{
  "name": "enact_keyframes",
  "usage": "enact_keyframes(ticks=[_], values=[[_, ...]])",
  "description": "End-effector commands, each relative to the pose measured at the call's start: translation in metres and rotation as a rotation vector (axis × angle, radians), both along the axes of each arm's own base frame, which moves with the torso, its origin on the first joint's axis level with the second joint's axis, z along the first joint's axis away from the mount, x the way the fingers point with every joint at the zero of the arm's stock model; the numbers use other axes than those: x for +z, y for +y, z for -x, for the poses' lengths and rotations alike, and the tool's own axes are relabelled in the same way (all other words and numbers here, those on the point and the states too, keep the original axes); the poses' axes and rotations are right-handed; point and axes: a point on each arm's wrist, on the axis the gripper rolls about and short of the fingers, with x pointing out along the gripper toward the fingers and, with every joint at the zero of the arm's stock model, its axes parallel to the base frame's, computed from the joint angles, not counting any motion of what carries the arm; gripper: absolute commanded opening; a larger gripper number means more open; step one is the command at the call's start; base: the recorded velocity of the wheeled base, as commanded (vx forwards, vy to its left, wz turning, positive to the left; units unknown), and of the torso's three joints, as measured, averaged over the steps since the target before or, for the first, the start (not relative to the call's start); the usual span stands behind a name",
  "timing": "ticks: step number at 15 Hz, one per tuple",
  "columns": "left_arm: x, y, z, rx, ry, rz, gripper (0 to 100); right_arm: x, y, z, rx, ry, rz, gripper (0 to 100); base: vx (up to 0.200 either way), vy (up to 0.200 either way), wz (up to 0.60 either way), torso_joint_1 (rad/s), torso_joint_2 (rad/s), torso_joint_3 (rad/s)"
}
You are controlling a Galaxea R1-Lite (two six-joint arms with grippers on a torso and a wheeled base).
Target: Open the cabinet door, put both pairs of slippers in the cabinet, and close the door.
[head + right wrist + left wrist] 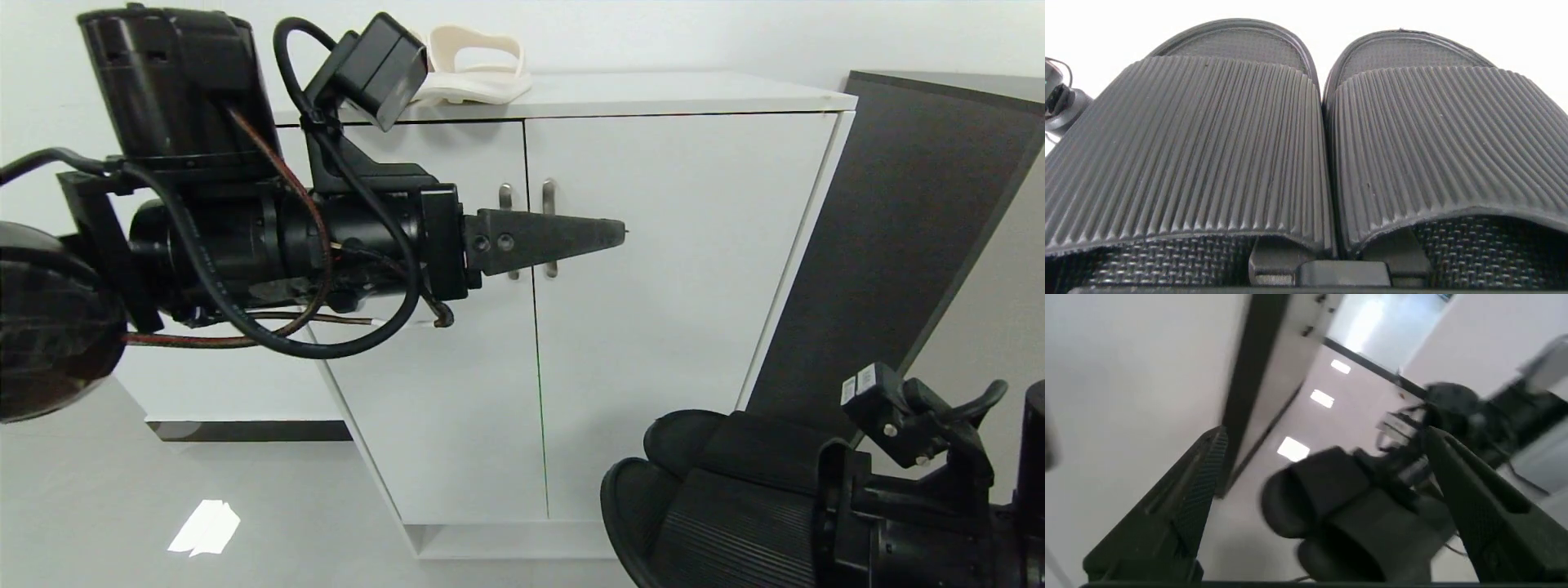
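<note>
- Starting at my left gripper (617, 233): the left wrist view shows its fingers (1180, 510) spread wide with nothing between them. That suits a tool about to hook a handle, not one carrying anything.
- Behind its fingers are the two metal handles (549, 196), at the seam where the cabinet doors (669, 310) meet. Both doors sit shut and flush. From the head view the fingers overlap the handles, but I cannot tell whether they touch either one.
- Above that gripper's wrist, the white slippers (478, 65) rest on the cabinet top (694, 91). There they are out of the way of either door's swing.
- Well below and off to the side of the left gripper, my right gripper (1335, 265) is pinching the black slippers (718, 490). The two shoes are pressed side by side, so one grasp carries the pair. I judge they are held low and back from the cabinet front to leave the doors room to open.
- Past the right gripper, a dark panel (906, 245) stands against the cabinet's side.
- My read is that the opening step is in hand and no slippers are inside yet. Next I would close the fingers around one handle and pull. The risks are slipping off the slim handle or swinging a door into the held pair.
</note>
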Motion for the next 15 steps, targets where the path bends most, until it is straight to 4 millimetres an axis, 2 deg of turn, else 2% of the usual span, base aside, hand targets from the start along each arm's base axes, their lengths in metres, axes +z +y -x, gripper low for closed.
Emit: enact_keyframes(ticks=[1, 5, 9, 15], values=[[-0.005, -0.003, -0.020, 0.069, 0.013, -0.010, 100, 0.000, 0.000, 0.000, 0.000, 0.001, 0.001, 0, 0.000, 0.000, 0.00, 0.000, 0.00, 0.000], [-0.002, -0.009, -0.034, 0.207, -0.003, -0.010, 100, -0.002, 0.001, -0.001, 0.000, 0.007, 0.008, 0, 0.000, 0.000, 0.00, 0.000, 0.00, 0.000], [-0.015, -0.013, -0.047, 0.277, 0.002, -0.051, 100, -0.003, 0.002, -0.002, -0.003, 0.011, 0.012, 0, 0.000, 0.000, 0.00, 0.000, 0.00, 0.000], [-0.022, -0.005, -0.066, 0.345, -0.020, -0.082, 100, -0.003, 0.002, -0.002, -0.003, 0.011, 0.012, 0, 0.000, 0.000, 0.00, 0.000, 0.00, 0.000]])
